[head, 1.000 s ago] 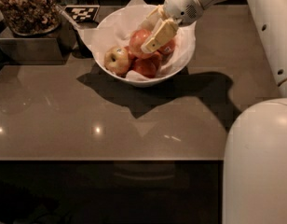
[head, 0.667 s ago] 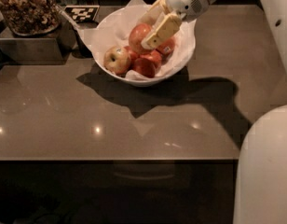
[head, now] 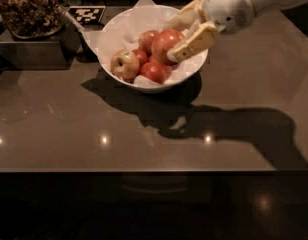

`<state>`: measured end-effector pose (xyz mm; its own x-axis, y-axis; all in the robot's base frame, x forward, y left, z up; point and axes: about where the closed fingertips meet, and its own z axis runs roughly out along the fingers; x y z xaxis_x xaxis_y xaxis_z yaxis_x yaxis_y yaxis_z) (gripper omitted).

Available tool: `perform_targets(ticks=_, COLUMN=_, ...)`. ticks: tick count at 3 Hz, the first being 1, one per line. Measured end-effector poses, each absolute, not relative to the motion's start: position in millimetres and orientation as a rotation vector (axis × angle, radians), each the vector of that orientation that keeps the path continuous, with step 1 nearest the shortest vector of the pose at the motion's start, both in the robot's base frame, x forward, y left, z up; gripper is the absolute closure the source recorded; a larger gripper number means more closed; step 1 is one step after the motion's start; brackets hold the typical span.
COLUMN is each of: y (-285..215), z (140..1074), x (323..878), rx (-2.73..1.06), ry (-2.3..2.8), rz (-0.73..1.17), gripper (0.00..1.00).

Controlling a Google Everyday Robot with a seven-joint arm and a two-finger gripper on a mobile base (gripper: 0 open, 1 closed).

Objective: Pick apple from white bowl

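The white bowl, lined with crumpled white paper, stands at the back middle of the brown table. In it lie a yellow-green apple at the left and small deep-red apples. The large red-orange apple sits between the two cream fingers of my gripper, which reaches in from the upper right and is shut on it. The apple stands higher than the other fruit, over the bowl's right half.
A dark container of brown snacks stands at the back left on a grey box. A black-and-white marker tag lies left of the bowl's back part. The table's front edge runs across the lower part of the view.
The gripper with the red-orange apple has risen and drawn slightly to the right inside the bowl. The big white arm part at the right has left the view.
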<state>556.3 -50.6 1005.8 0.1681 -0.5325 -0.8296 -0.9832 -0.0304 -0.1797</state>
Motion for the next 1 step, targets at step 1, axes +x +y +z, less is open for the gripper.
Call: perform_targets(ticks=1, y=-65.3, z=1000.9, x=528.9, rx=-1.61, ry=1.461, rz=0.665, gripper=1.0)
